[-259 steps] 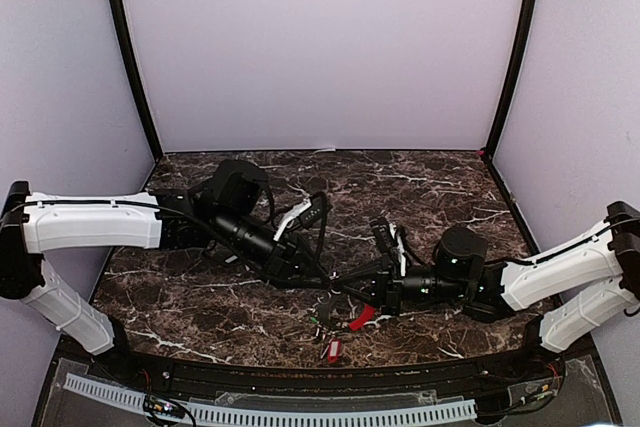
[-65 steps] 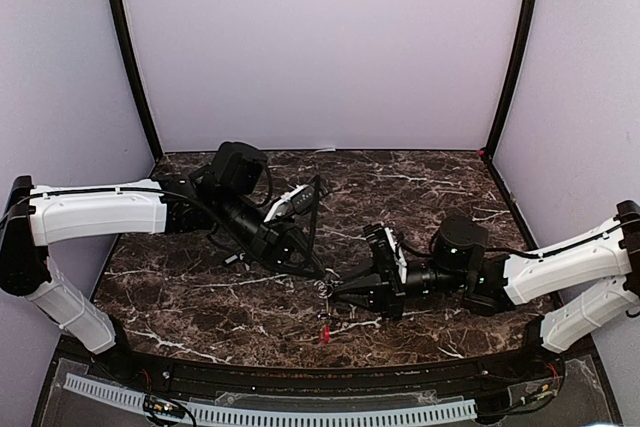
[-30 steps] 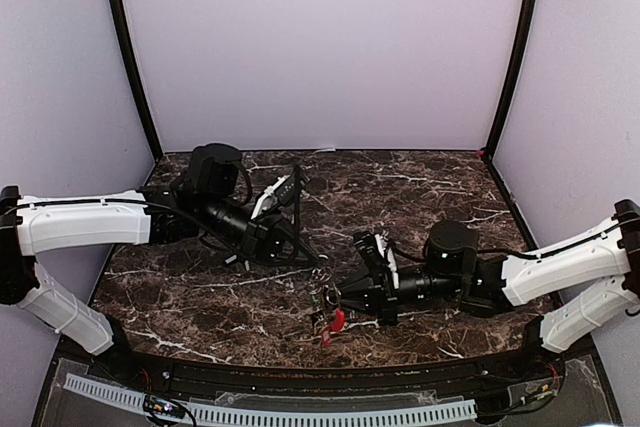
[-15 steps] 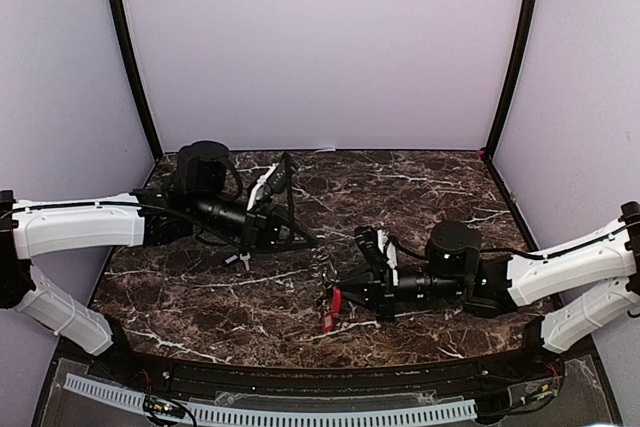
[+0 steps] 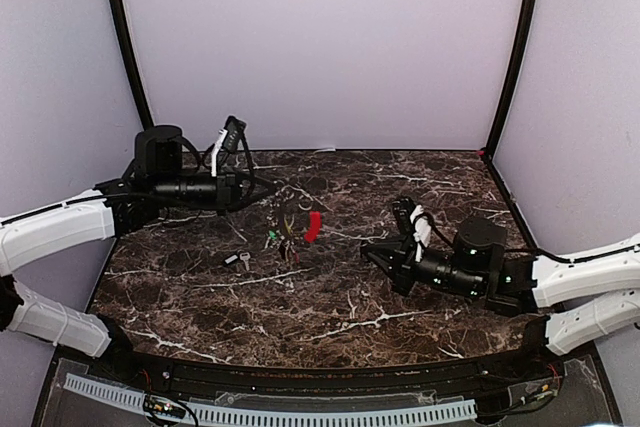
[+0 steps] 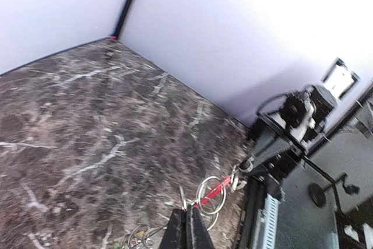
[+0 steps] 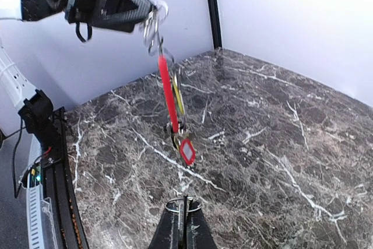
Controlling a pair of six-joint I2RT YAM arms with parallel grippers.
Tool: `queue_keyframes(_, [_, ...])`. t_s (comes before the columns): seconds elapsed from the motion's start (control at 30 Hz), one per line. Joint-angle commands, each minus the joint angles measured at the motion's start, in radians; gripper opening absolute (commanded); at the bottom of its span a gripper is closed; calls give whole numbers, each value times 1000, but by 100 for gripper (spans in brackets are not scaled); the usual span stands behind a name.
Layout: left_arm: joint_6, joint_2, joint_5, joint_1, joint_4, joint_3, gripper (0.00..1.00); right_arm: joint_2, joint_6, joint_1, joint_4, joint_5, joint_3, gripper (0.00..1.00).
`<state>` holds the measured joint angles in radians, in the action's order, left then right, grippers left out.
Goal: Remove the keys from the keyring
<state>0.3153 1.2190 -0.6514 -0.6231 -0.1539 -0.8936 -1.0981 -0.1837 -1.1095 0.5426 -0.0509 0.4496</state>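
Far left: left gripper (image 5: pixel 253 192), up above the marble table (image 5: pixel 430 177), fingers pinched tight on the keyring (image 5: pixel 291 193). Grey loops of that ring right at the fingertips, plain in the right wrist view.

Nearer, and slightly left of those fingertips, flat on the tabletop: two loose keys (image 5: pixel 237 259), one with a dark head, one silver all over, well apart from both grippers.

Just right of the left fingertips, dangling from the keyring: its red strip (image 7: pixel 168 91), and at the lower end a cluster of keys (image 7: pixel 182 144), one red-headed, one yellow, green heads showing from above. Cannot tell whether the lowest key touches the tabletop.

Further right and nearer: right gripper (image 5: pixel 368 251), closed on a small ring and thin key, tips pointing left toward the hanging bundle, well apart from it.
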Motion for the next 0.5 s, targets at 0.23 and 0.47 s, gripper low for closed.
queue_keyframes(0.23, [-48,-226,507,155,128,2,0,-449,-141,-28,243,141,100,0])
queue_keyframes(0.47, [-83,-224,523,161,131,38,0,-799,-168,1,238,253,396,0])
